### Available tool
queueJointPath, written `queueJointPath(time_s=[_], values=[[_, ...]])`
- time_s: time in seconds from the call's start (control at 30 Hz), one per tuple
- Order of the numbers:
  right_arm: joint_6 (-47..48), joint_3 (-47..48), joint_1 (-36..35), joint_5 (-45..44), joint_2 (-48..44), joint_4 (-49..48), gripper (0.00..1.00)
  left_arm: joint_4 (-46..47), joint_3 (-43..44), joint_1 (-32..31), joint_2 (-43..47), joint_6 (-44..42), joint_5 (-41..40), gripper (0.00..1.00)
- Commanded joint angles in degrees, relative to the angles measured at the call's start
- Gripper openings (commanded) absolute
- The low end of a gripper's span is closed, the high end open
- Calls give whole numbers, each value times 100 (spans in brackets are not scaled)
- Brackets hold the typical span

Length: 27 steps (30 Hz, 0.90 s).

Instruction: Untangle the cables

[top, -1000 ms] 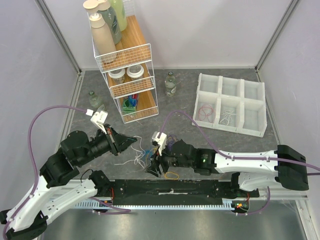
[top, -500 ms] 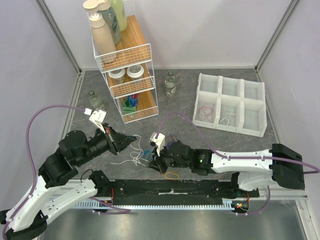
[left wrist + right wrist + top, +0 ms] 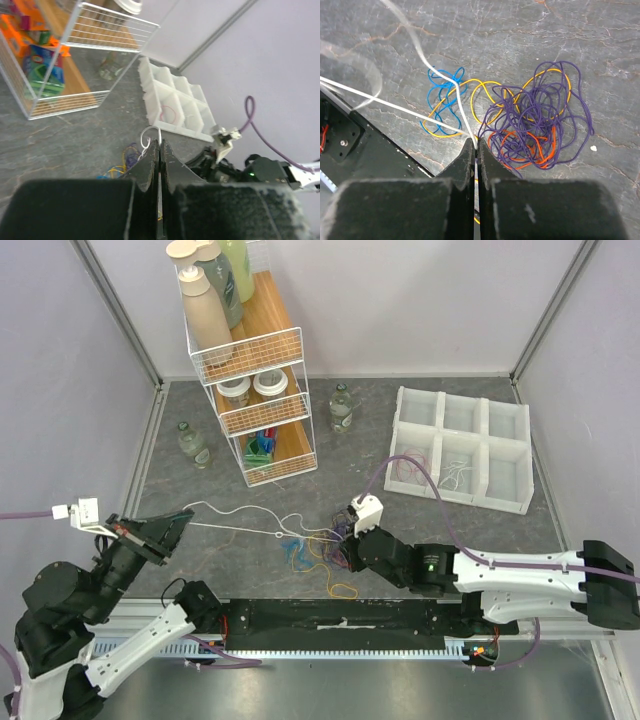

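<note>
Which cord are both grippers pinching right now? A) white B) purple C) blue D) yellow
A: the white cord runs straight into the closed tips of the left gripper and of the right gripper.

A grey marbled worktop (image 3: 480, 540) is seen. At its back a wire rack (image 3: 262, 455) is set, flanked by one small glass bottle (image 3: 192, 443) and another bottle (image 3: 341, 408). A white compartment tray (image 3: 455, 498) is placed right. The cables (image 3: 315, 545) are heaped near the front, beside a yellow loop (image 3: 344, 591).
</note>
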<state>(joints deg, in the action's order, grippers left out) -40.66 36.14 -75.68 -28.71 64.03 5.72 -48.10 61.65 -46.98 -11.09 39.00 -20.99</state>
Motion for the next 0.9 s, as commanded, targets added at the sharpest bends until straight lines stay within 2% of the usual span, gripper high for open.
queueJointPath(time_s=[0.0,0.23,0.33,0.47,0.53,0.73,0.87], values=[[-460,-362,27,-698,-154,808,0,20,190,22,283,-24,-1029,2],[-347,-485,27,-576,-320,993,0,-139,418,22,248,-77,-1188,2],[381,-337,36,47,-374,739,21,-121,453,14,143,-60,-969,2],[1173,401,27,953,-339,729,58,-86,418,22,-234,133,-425,2],[1542,805,27,1279,-269,738,71,-33,357,22,-445,256,-82,2],[2291,1658,62,1719,83,247,95,423,190,14,-1026,283,1271,2],[1994,1713,956,2999,180,-771,98,678,181,22,-1342,336,1984,2]])
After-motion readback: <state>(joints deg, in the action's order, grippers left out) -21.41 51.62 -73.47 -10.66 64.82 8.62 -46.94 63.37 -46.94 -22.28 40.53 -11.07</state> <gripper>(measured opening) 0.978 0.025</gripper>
